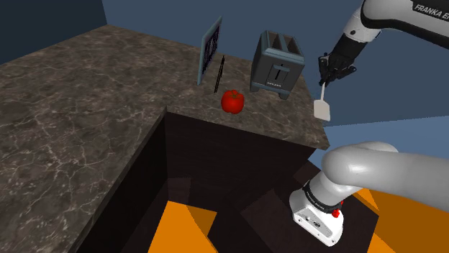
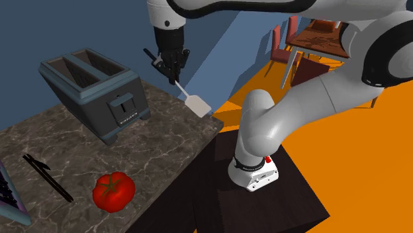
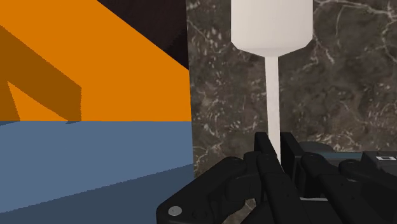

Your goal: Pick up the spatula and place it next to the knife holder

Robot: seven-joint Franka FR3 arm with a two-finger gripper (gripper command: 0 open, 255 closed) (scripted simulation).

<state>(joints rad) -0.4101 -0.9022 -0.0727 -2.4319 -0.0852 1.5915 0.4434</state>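
One white spatula (image 1: 323,106), its handle clamped between the fingers of the black pincer (image 1: 328,77); the blade hung downward over the edge of the dark marbled table (image 1: 86,108). One grey-blue toaster (image 1: 279,65) stood just beside it. One red tomato (image 1: 232,101) sat near the toaster. One slim black utensil (image 1: 219,73) lay beside the slanted knife holder (image 1: 210,49), well apart from the spatula.
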